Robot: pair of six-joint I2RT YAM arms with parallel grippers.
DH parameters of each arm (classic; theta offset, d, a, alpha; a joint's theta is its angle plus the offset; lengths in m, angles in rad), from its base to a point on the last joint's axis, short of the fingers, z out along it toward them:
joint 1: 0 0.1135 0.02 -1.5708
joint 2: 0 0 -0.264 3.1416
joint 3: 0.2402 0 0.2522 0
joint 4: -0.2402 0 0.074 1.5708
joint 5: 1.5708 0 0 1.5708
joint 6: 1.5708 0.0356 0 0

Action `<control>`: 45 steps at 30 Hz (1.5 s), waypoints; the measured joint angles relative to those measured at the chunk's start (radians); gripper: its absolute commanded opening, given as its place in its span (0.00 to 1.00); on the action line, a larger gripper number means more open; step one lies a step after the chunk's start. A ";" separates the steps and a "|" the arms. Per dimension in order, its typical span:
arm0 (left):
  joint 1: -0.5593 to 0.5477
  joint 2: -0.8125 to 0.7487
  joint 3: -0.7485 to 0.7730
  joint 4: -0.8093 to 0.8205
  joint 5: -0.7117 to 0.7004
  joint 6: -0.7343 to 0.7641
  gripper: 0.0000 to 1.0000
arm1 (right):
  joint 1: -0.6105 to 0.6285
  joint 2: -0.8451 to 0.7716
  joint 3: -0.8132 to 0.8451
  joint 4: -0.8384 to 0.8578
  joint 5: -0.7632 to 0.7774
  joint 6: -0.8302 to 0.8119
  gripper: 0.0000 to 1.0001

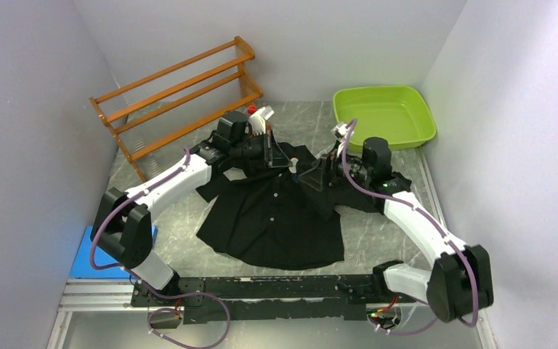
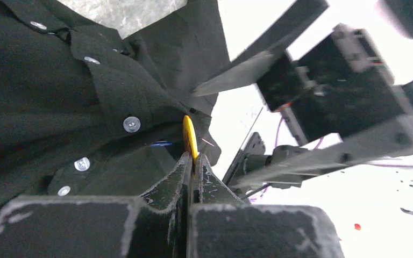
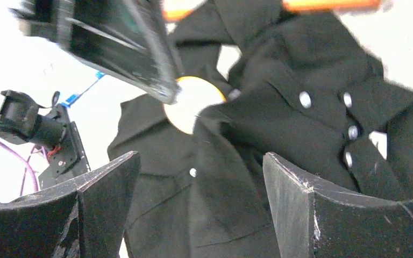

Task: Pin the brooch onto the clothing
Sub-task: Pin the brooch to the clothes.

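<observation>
The clothing (image 1: pixel 276 218) is a black collared shirt lying spread on the table, pale buttons down its front. My left gripper (image 2: pixel 193 158) is shut on the brooch (image 2: pixel 189 137), a thin yellow disc seen edge-on here, held up against a raised fold of the shirt (image 2: pixel 43 80) near the buttons. From the right wrist the brooch (image 3: pixel 191 102) shows as a pale round face, and a fold of the shirt (image 3: pixel 279 123) covers its lower right. My right gripper (image 3: pixel 201 161) stands wide open just short of that fold, nothing between its fingers. From above, the left gripper (image 1: pixel 280 163) and right gripper (image 1: pixel 318 174) meet over the collar area.
A wooden rack (image 1: pixel 182 87) stands at the back left and a green tub (image 1: pixel 385 113) at the back right. A small red object (image 1: pixel 252 109) lies behind the left wrist. A blue pad (image 1: pixel 91 254) lies by the left arm's base. Walls close in both sides.
</observation>
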 measured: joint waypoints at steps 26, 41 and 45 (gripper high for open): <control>0.003 -0.097 -0.019 -0.011 0.225 0.375 0.03 | -0.023 0.114 0.083 0.317 -0.392 0.123 0.58; 0.003 -0.145 -0.050 0.002 0.272 0.413 0.02 | -0.023 0.119 0.087 0.394 -0.422 0.172 0.53; 0.003 -0.161 -0.061 0.007 0.278 0.425 0.03 | -0.023 0.138 0.087 0.456 -0.448 0.216 0.45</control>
